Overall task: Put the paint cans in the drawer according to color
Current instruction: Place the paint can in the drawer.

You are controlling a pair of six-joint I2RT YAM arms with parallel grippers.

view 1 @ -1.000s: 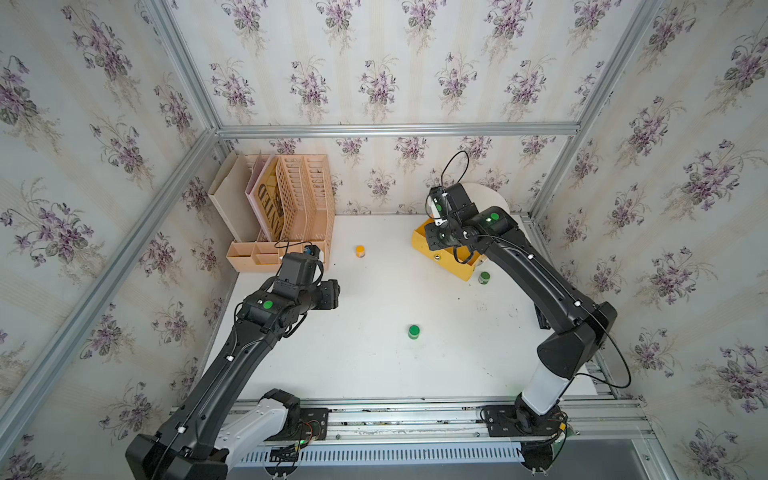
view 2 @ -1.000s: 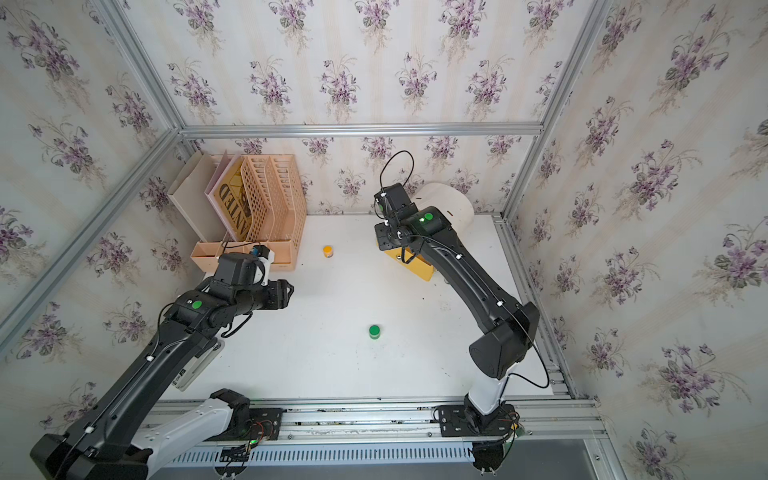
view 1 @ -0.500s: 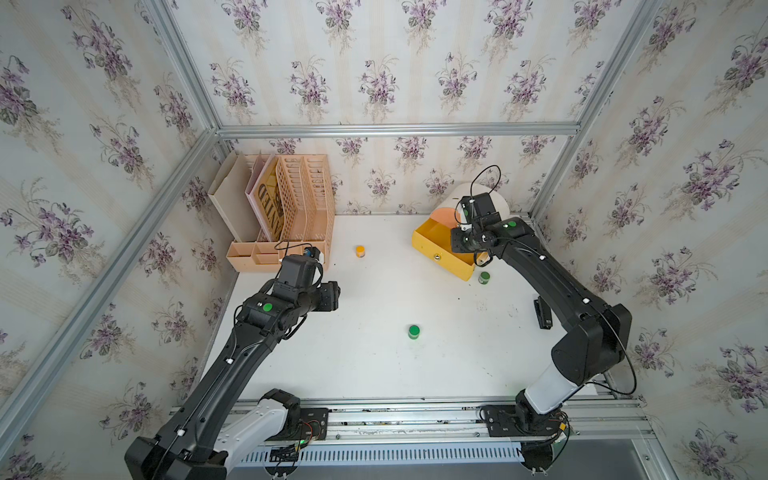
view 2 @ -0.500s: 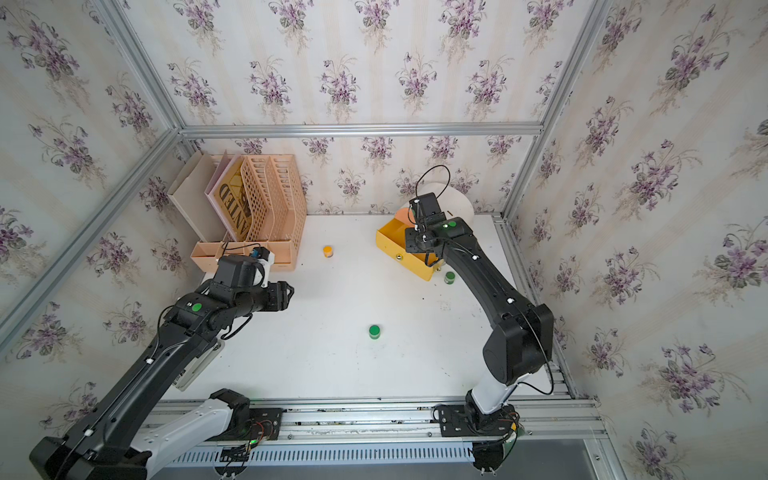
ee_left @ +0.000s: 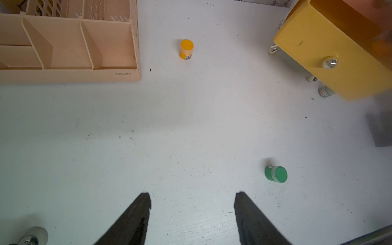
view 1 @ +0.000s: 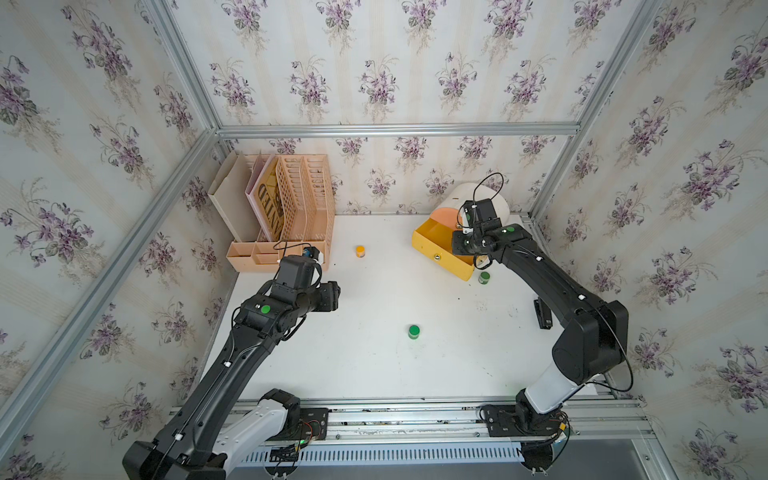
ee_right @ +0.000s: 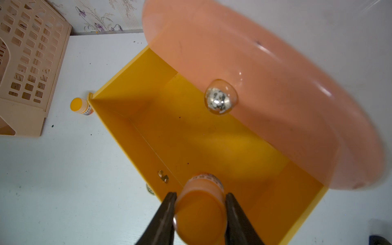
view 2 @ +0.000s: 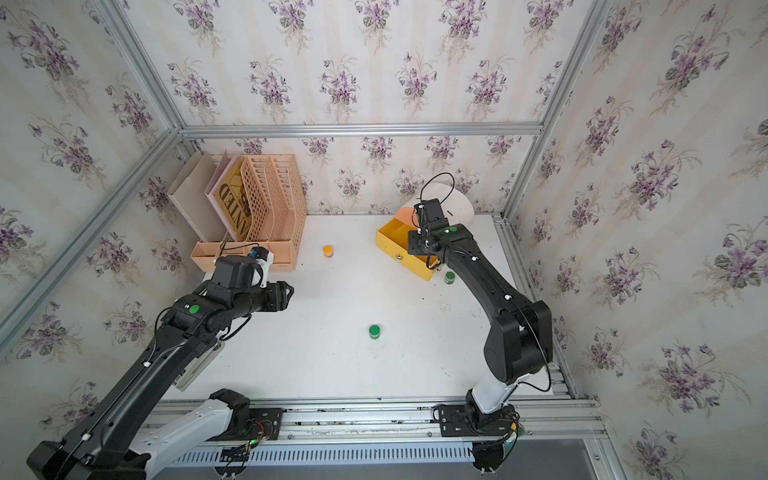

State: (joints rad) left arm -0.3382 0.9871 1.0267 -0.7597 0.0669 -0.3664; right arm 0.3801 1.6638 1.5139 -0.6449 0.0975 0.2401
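**Orange pot over yellow drawer, not yet released**

Since approx. 1 s ago the R arm has moved a little to the right and lower over the yellow drawer [view 1: 436,249] at 2 o'clock; L arm unchanged. We find the right gripper [ee_right: 200,194] clamped on an orange pot [ee_right: 199,214] above that drawer, which is pulled out, its visible floor bare. The left gripper [ee_left: 192,194] stands wide, holding nothing.

Outstanding on table:
- second orange pot [view 1: 360,250] at 11 o'clock
- green pot [view 1: 413,331] at 5 o'clock
- second green pot [view 1: 483,277] at 3 o'clock, beside the drawer

White pots not seen. We judge nothing confirmed stowed.
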